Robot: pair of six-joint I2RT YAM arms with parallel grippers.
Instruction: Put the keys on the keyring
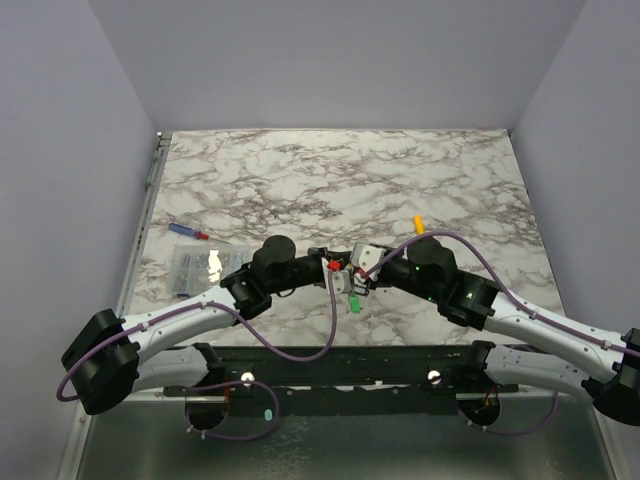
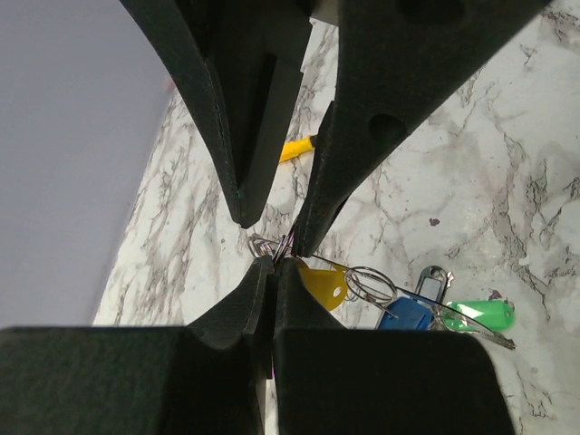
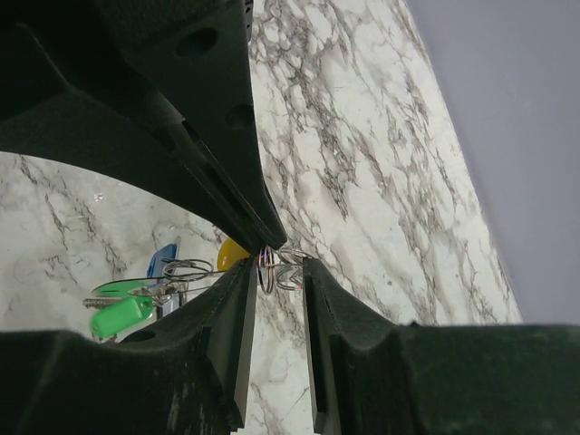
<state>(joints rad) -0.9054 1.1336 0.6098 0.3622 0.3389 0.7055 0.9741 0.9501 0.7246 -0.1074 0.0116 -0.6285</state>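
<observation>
Jaws: left gripper (image 2: 274, 265) shut on the keyring (image 2: 267, 245) wire, btwn the arms; right gripper (image 3: 282, 272) slightly apart round it, pinch unclear. Some keys (image 2: 405, 313) dangle off it; yellow tool handle lies apart. Wire's thin, light, springy, slippery, so prob. grip flat across coil.

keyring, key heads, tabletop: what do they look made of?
The keyring: thin bare metal wire, silver and shiny, going by its glints. The key heads, yellow, blue and green: probably plastic, solid colours, smooth with soft highlights; the green one looks slightly translucent. The tabletop: white marble pattern with grey veins, low sheen; real stone or printed laminate, cannot tell.
</observation>
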